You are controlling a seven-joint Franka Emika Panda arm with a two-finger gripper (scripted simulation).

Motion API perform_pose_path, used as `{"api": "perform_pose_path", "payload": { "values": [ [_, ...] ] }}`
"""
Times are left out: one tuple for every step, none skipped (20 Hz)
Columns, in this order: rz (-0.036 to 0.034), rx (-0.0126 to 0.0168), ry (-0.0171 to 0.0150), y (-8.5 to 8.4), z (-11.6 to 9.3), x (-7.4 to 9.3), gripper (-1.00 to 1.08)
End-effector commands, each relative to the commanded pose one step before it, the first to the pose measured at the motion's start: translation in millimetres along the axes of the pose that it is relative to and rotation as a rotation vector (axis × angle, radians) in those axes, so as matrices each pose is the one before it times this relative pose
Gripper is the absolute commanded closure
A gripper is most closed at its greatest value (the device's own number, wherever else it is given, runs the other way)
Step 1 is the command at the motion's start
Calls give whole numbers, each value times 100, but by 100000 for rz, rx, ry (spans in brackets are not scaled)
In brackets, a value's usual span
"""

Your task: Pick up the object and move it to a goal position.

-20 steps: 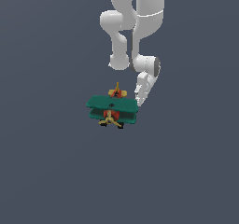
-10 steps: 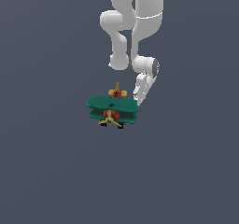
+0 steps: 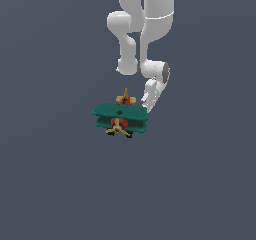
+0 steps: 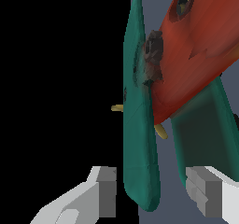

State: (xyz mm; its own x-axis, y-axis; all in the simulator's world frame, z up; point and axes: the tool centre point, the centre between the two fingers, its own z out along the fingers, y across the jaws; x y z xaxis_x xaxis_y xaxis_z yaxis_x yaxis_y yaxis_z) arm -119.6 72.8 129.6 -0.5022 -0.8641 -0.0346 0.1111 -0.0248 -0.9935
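The object, a small toy biplane (image 3: 120,116) with two teal wings, a red body and a yellow propeller and tail, rests on the grey floor. My gripper (image 3: 148,104) hangs at the wings' end on the exterior view's right. In the wrist view the red fuselage and the teal wing (image 4: 139,125) fill the middle and right of the frame. The wing's tip lies between my two grey fingertips (image 4: 108,190), with a gap on each side. The gripper (image 4: 154,190) is open and touches nothing that I can see.
The white arm (image 3: 145,29) comes down from the upper part of the exterior view, behind the plane. The flat grey floor (image 3: 50,184) spreads all around.
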Motion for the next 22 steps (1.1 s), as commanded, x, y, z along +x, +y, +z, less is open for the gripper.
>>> {"api": "perform_pose_path", "payload": {
  "values": [
    [-37,-13,51,4,350,29,-20],
    [0,0,0,-11,253,11,-20],
    [-39,-23,19,7,316,18,-20],
    [0,0,0,-16,363,15,-20],
    [-65,-41,34,20,430,24,-20],
    [0,0,0,-14,404,11,-20],
    [-30,-31,22,15,361,11,-20],
    [0,0,0,-1,299,-3,-20],
    [0,0,0,5,244,-9,-20],
    [44,-21,0,4,190,-10,-20],
    [0,0,0,10,134,-14,-20],
    [0,0,0,8,80,-10,-20],
    [47,2,-12,-13,23,-5,-20],
    [0,0,0,0,0,0,108],
    [0,0,0,0,0,0,108],
    [0,0,0,0,0,0,108],
    [0,0,0,0,0,0,108],
    [0,0,0,0,0,0,108],
    [0,0,0,0,0,0,108],
    [0,0,0,0,0,0,108],
    [0,0,0,0,0,0,108],
    [0,0,0,0,0,0,108]
  ]
}}
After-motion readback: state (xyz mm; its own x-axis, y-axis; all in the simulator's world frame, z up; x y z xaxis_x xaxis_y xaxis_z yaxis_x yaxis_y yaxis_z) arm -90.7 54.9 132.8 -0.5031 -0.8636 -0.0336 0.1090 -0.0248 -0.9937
